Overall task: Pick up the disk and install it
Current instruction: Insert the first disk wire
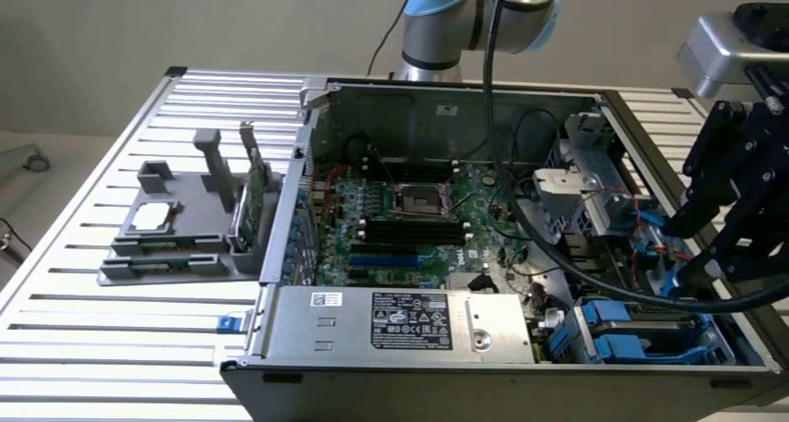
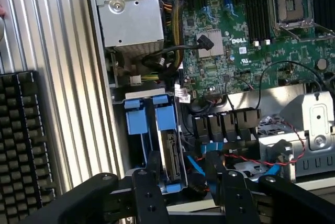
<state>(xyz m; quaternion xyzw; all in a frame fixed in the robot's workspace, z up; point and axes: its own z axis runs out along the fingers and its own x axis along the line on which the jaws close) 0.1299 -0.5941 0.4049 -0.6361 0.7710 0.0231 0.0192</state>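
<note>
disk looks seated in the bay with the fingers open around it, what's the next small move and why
Probably lift the gripper straight up a little. The disk stands on edge in the drive bay, jaws open either side, so a sideways move could knock it.

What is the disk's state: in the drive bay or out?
In: the disk stands on edge inside the drive bay, with the open gripper above it.

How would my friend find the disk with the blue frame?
Find the open grey metal computer case and its silver power supply box. The corner bay beside that box shows two blue plastic tabs. The flat grey disk stands on edge at the tab nearer the green circuit board; the other slot looks empty.
</note>
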